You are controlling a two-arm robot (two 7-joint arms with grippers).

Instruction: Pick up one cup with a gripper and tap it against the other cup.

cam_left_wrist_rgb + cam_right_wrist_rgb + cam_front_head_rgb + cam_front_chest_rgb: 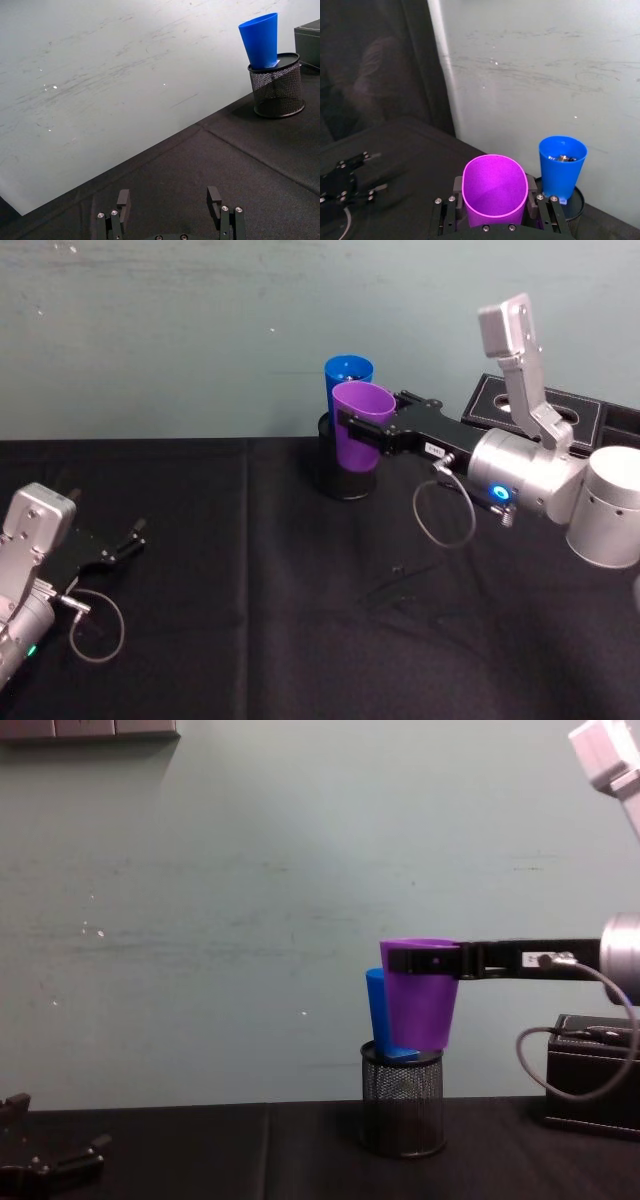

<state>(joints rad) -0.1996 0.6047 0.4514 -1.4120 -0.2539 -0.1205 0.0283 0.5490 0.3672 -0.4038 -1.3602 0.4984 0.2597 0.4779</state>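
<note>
My right gripper (350, 427) is shut on the purple cup (362, 430), its long black jaws clamped around the cup just below the rim. The cup hangs upright in the air, over the front of a black mesh pen holder (345, 480). The blue cup (347, 374) stands upright on top of that holder, right behind the purple cup (420, 995). In the right wrist view a narrow gap shows between the purple cup (495, 187) and the blue cup (562, 165). My left gripper (125, 540) rests open and empty near the table's front left.
A black box (540, 405) stands at the back right, beside the right arm. The pale wall runs close behind the mesh holder (402, 1110). Black cloth covers the table (250, 620). A loose cable loops under the right wrist.
</note>
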